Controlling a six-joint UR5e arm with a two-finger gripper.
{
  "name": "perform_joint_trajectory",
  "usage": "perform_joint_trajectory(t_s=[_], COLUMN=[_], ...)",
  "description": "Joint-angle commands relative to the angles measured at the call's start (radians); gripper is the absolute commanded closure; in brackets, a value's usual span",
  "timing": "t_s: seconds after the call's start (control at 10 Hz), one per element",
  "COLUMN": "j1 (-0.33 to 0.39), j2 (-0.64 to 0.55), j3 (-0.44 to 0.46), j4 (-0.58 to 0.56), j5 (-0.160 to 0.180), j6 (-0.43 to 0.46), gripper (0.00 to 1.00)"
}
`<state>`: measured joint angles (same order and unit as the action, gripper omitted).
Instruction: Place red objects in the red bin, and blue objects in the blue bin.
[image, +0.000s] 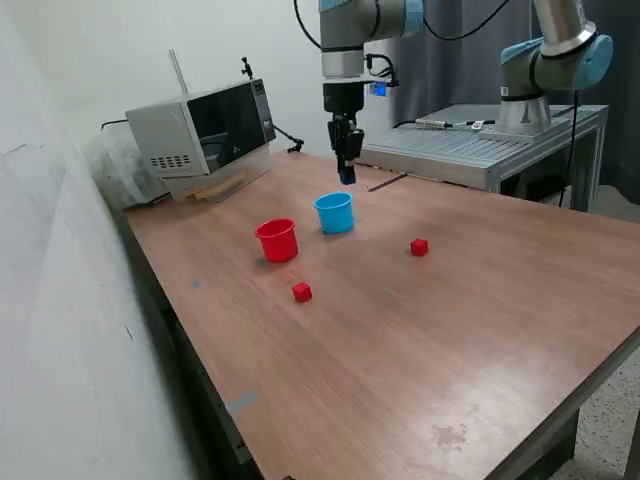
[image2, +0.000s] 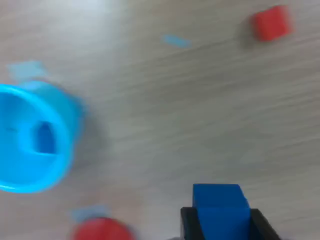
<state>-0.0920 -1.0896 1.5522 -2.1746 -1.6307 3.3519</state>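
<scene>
My gripper (image: 346, 178) hangs above the table just in front of the blue bin (image: 334, 212), shut on a dark blue cube (image2: 220, 207) that shows between its black fingers in the wrist view. In that view the blue bin (image2: 30, 140) holds another dark blue cube (image2: 44, 138) inside. The red bin (image: 277, 240) stands beside the blue one, toward the exterior view's left; its rim (image2: 100, 229) shows in the wrist view. One red cube (image: 302, 292) lies in front of the red bin. A second red cube (image: 419, 247) lies toward the exterior view's right (image2: 270, 22).
A microwave (image: 200, 128) sits at the table's back, toward the exterior view's left. A metal bench (image: 480, 150) with a second robot arm's base (image: 545, 70) stands behind the table. The table's front edge runs across the exterior view's lower right.
</scene>
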Motion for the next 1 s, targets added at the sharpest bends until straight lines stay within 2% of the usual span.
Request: perform_joint_trajectory(t_s=[0.0,0.3,0.7,0.8,0.9], j1=[-0.130,-0.195,-0.207,-0.207,-0.207], j2=[-0.009,-0.007,-0.007,-0.007,-0.009], j3=[0.037,0.080,0.100,0.103,0.106], j4=[0.007,0.004,0.004,0.004,0.003], j5=[-0.001,0.000,-0.001,-0.003,-0.003], j6=[-0.040,-0.078,-0.085,-0.085,-0.086], gripper=[1.00,1.00,1.00,0.00,0.00])
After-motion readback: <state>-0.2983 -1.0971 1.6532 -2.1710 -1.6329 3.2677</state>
